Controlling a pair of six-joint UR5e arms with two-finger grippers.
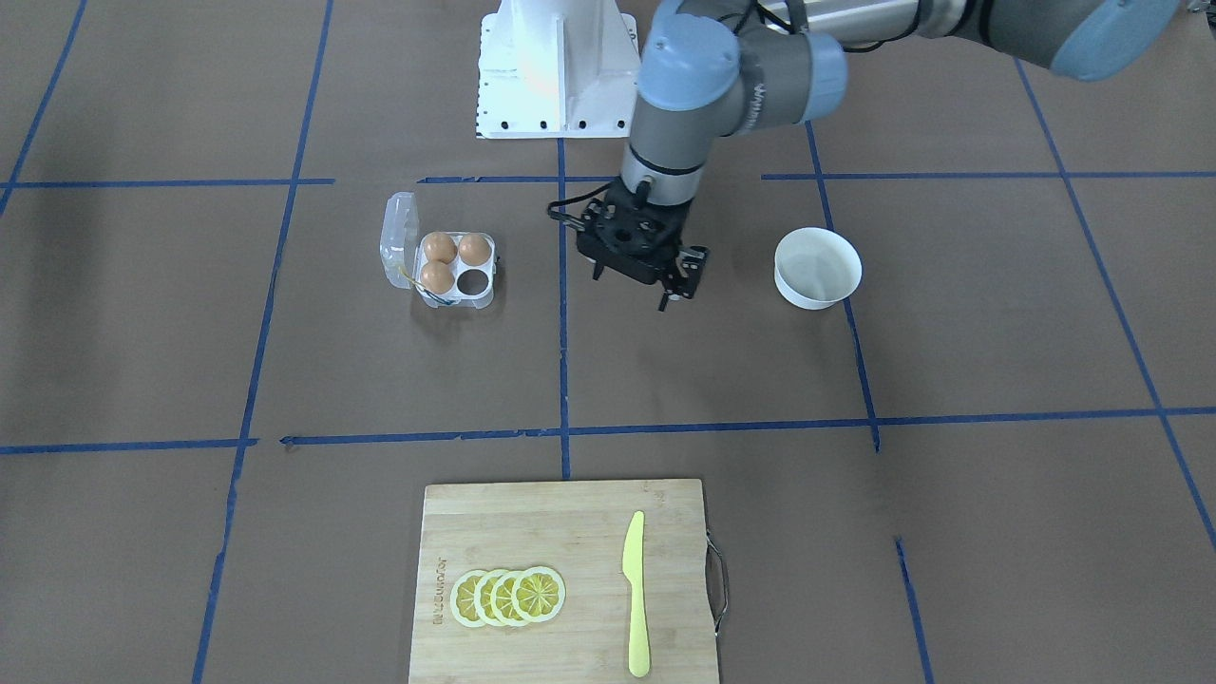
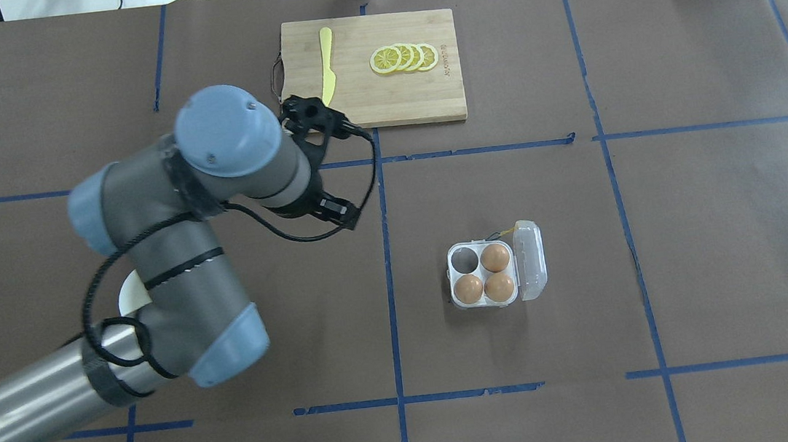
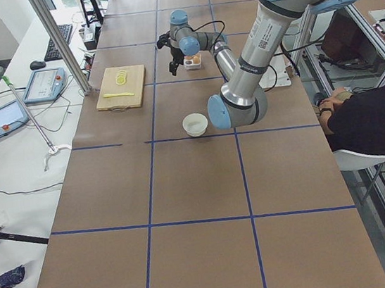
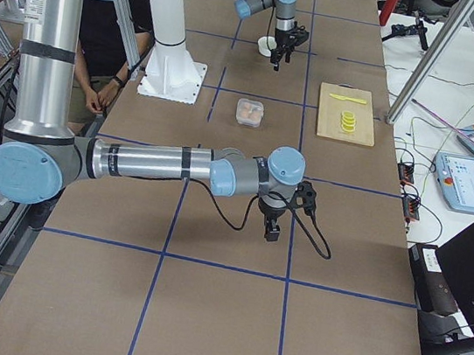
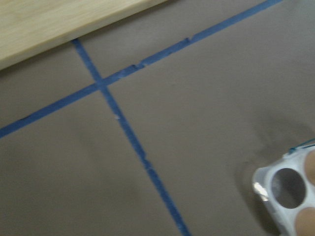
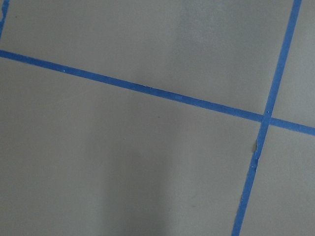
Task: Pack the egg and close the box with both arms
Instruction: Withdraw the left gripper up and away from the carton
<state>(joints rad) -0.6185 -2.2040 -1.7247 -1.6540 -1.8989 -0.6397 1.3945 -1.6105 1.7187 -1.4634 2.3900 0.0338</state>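
The clear egg box (image 1: 454, 269) sits open on the table, its lid (image 1: 399, 237) folded out to the side and a yellow-blue cord (image 1: 418, 285) at its edge. Three alike orange-brown eggs (image 1: 439, 246) fill three holes; I cannot tell which is the task's egg. The fourth hole (image 1: 471, 280) is empty. The box also shows in the overhead view (image 2: 525, 266). My left gripper (image 1: 632, 290) hangs above the table between box and bowl, fingers apart, with nothing seen in it. My right gripper (image 4: 272, 231) hovers over bare table far from the box; I cannot tell its state.
An empty white bowl (image 1: 817, 268) stands beside the left gripper, away from the box. A wooden cutting board (image 1: 560, 532) holds lemon slices (image 1: 508, 597) and a yellow knife (image 1: 635, 594). The white pedestal (image 1: 556, 66) is behind. A seated operator (image 3: 367, 121) is at the robot's side.
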